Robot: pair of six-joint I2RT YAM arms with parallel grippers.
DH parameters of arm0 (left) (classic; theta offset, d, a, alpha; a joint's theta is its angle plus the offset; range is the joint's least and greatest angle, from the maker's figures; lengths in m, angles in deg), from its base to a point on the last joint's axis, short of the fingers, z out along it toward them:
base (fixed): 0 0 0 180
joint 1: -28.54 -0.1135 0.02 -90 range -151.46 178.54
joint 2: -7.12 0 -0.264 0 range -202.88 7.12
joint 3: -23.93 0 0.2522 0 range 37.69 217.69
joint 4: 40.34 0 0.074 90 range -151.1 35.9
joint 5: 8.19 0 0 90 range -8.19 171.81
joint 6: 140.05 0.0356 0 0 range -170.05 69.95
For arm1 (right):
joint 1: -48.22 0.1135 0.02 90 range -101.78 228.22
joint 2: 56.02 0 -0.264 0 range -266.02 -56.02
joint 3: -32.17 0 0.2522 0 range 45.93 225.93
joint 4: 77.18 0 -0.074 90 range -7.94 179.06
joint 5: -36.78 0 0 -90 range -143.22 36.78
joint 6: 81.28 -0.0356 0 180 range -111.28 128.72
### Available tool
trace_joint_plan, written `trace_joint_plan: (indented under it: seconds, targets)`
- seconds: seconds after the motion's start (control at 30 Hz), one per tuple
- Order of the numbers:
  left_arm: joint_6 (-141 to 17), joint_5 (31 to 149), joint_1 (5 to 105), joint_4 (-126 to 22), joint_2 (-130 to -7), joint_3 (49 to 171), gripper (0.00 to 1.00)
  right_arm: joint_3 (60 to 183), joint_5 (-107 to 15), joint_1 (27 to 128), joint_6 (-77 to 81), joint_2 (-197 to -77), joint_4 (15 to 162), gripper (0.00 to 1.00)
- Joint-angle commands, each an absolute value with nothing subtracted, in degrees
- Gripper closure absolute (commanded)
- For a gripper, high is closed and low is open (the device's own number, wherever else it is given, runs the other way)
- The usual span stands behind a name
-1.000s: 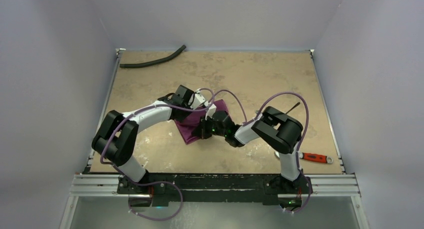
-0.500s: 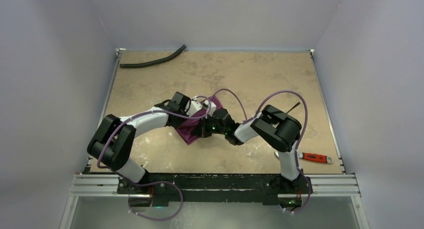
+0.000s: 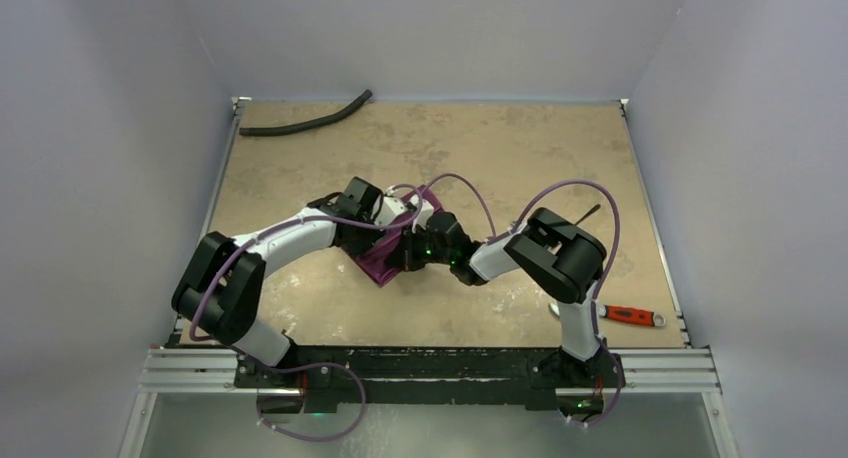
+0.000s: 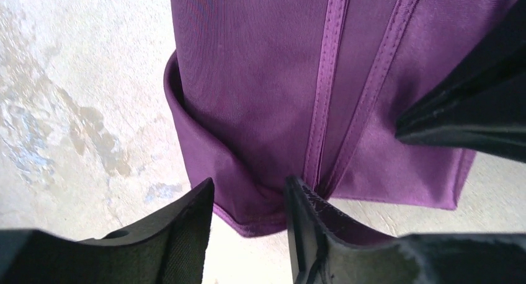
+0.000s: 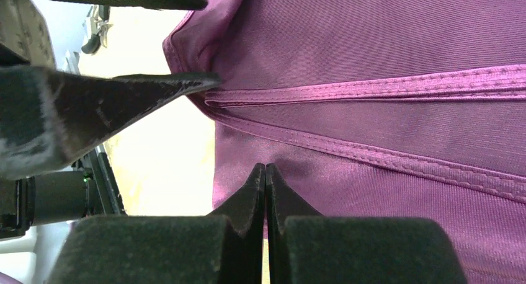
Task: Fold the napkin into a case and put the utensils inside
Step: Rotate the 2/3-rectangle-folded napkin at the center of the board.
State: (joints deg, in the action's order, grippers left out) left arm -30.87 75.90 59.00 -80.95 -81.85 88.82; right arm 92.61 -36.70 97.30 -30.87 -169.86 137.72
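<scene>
The plum-purple napkin [image 3: 378, 265] lies folded into a narrow strip at the table's middle, with stitched hems running along it [image 4: 322, 98]. It also fills the right wrist view [image 5: 384, 36]. My left gripper [image 3: 398, 225] is open at the strip's end [image 4: 248, 191]. One finger [image 4: 304, 216] sits at the hem fold, and a cloth edge bulges between the two. My right gripper [image 3: 408, 255] is shut, its tips [image 5: 265, 167] resting on the cloth. A thin dark handle [image 3: 588, 214] shows behind the right arm. The fork is not clearly visible.
A long black hose [image 3: 300, 126] lies at the far left edge. A red-handled tool with silver jaws [image 3: 630, 315] lies near the right arm's base. Grey walls enclose the tan table [image 3: 520, 148] on three sides.
My left gripper has come slightly toward me onto the napkin's end. My right gripper has shifted slightly away from me along the cloth, staying shut.
</scene>
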Motion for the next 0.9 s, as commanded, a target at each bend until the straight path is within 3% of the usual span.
trace_joint_plan:
  seconds: [0.0, 0.3, 0.47, 0.63, 0.87]
  targets:
    - [-36.25, 78.88, 59.2, -82.95, -77.94, 93.43, 0.54, 92.02, -34.39, 97.19, -29.63, -168.55, 131.87, 1.0]
    - [-35.82, 87.45, 56.8, -85.28, -74.46, 93.74, 0.57, 90.45, -28.93, 95.86, -31.85, -167.26, 136.06, 1.0]
    - [-35.13, 89.48, 53.4, -84.23, -75.25, 92.6, 0.69, 90.93, -25.42, 94.11, -33.8, -165.45, 137.62, 1.0]
    - [-32.35, 92.76, 50.94, -86.29, -75.05, 92.59, 0.99, 92.1, -25.17, 93.81, -33.91, -164.15, 136.45, 1.0]
    - [-24.55, 92.75, 50.68, -86.19, -72.7, 87.63, 1.0, 92.53, -25.03, 93.83, -35.51, -165.66, 137.66, 1.0]
